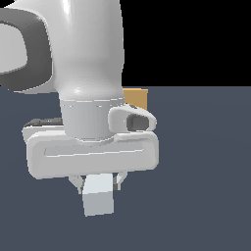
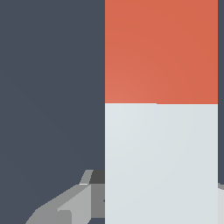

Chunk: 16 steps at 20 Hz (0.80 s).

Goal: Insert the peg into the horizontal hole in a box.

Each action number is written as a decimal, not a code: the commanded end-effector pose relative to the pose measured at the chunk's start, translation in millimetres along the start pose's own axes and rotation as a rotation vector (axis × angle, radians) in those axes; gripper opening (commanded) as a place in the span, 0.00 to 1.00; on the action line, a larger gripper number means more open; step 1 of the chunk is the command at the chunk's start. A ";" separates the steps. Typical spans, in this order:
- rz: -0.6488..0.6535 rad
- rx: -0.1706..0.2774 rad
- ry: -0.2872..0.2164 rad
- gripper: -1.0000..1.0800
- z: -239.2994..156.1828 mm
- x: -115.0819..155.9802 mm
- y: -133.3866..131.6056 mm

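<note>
While the tool (image 1: 99, 182) grips the peg (image 1: 98, 195) at its pale end, the box (image 1: 136, 98) sits farther off, behind the arm.

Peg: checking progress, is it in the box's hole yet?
Out. The peg sits between the hand's fingers; the box stands apart behind the arm.

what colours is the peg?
The peg is pale grey-white with one orange-red end, clearest in the wrist view.
</note>
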<state>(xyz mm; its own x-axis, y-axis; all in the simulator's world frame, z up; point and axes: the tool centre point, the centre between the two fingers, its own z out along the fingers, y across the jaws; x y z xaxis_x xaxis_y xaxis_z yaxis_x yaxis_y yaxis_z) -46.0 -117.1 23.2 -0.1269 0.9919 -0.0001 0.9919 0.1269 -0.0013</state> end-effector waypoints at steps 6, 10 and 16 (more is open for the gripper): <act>-0.003 -0.002 0.000 0.00 -9.5 33.8 14.3; -0.004 -0.002 0.000 0.00 -18.8 68.3 28.5; -0.005 -0.001 0.000 0.00 -36.9 134.3 56.5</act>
<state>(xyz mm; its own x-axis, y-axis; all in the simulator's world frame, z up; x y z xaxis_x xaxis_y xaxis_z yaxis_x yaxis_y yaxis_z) -12.9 4.9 53.4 -0.1318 0.9913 0.0001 0.9913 0.1318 -0.0033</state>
